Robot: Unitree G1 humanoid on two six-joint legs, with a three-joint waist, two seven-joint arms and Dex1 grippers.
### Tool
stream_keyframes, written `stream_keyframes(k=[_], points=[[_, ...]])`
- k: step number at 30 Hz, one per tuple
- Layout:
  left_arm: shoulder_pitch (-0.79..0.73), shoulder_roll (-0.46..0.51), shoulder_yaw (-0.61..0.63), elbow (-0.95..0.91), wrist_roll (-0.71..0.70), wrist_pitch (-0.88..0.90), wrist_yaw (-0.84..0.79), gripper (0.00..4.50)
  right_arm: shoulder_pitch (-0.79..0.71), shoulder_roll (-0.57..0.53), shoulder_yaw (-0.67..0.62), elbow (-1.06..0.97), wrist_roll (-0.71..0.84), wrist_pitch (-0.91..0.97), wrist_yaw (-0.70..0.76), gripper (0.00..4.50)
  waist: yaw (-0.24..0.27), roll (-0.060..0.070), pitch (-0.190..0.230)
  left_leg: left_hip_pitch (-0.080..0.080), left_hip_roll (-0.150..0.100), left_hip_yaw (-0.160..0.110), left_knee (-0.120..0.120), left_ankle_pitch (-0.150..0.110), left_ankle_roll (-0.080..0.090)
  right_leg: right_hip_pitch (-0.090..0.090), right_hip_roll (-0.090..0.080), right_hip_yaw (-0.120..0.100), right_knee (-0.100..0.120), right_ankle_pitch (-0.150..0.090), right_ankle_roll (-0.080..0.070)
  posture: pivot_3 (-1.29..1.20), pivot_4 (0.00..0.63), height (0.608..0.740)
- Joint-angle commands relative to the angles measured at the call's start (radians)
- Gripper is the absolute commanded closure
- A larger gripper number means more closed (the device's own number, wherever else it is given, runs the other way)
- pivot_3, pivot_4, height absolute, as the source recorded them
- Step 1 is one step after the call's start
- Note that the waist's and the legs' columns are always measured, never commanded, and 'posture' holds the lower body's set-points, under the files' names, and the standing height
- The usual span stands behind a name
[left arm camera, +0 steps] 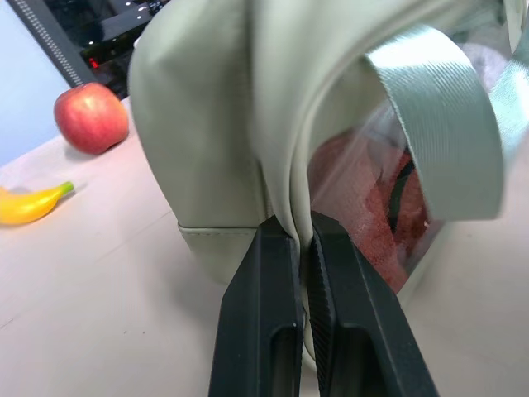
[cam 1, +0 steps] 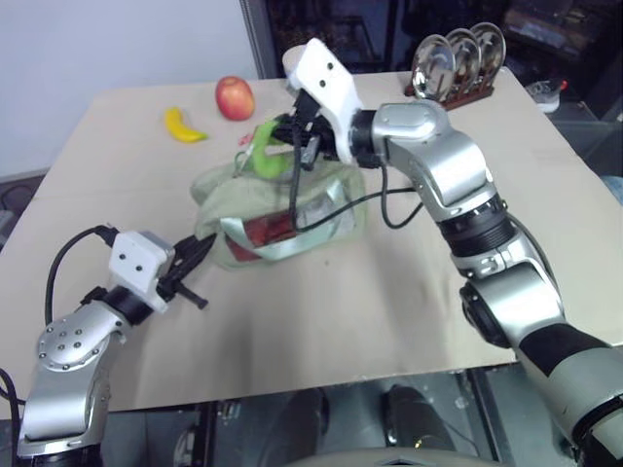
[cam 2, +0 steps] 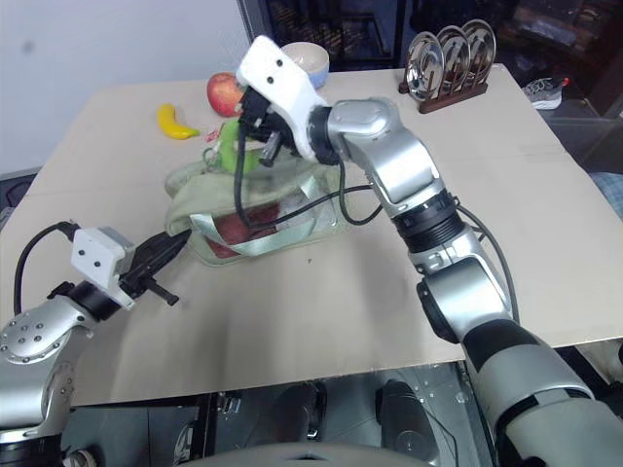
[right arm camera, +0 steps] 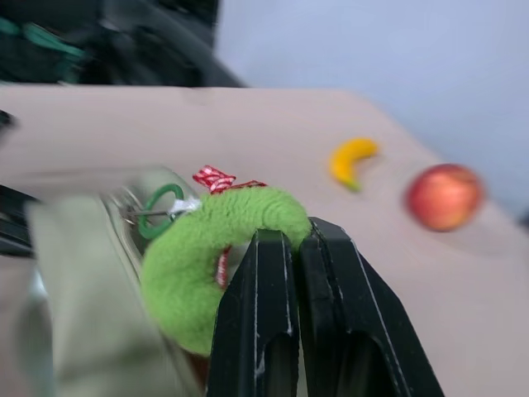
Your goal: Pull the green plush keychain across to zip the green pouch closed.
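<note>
Keychain (right arm camera: 216, 248), soft fuzzy loop at pouch (cam 1: 282, 209) top mid-desk (cam 1: 409, 321), pinched in closed right fingers (right arm camera: 291, 248); left fingers (left arm camera: 299, 248) clamp limp pouch end seam, so it's light, squashy, best gripped near ring.

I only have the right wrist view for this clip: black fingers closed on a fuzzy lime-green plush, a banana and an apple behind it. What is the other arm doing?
Observer: The left gripper is shut on a fold of fabric at one end of the green pouch, with the pouch standing on the table.
Operator: Where does the right gripper sit over the pouch?
Observer: The right gripper holds the green plush keychain above the pouch's far side, towards the apple.
Operator: Anything inside the pouch?
Observer: Something red shows through its clear window; I cannot tell what it is.
Operator: Anything else on the table?
Observer: A rack of metal plates stands at the far edge.
</note>
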Motion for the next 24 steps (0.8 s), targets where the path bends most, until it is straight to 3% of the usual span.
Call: stream_keyframes(k=[1,7,14,24], points=[[0.037,0.002,0.0,0.048,0.031,0.042,0.019,4.5,-0.045,-0.075,-0.08,0.003,-0.038,-0.07,-0.05,4.43,-0.002,0.0,0.0,0.0,0.0,0.0,0.0,0.0,0.0,0.0,0.0,0.0,0.0,0.0,0.0,0.0,0.15,0.74],[0.042,-0.006,0.004,0.052,0.022,0.043,0.037,4.5,0.006,-0.188,-0.134,0.105,-0.078,-0.123,-0.136,4.43,-0.002,0.0,0.0,0.0,0.0,0.001,0.0,0.0,0.0,0.0,0.0,0.001,0.0,0.0,0.0,0.0,0.15,0.74],[0.018,-0.012,-0.002,0.073,0.025,0.046,0.055,4.5,0.178,-0.214,-0.171,0.292,-0.095,-0.203,-0.277,4.43,-0.002,0.001,0.0,0.0,0.0,0.001,0.0,0.0,0.0,0.001,0.0,0.001,0.0,0.0,0.0,0.0,0.15,0.74],[-0.015,-0.036,0.009,0.096,0.006,0.062,0.08,4.5,0.385,-0.131,-0.138,0.462,-0.106,-0.291,-0.378,4.43,-0.002,0.003,-0.002,0.008,0.001,0.003,0.001,0.0,0.001,0.009,0.001,0.002,0.001,0.0,0.0,0.0,0.15,0.74]])
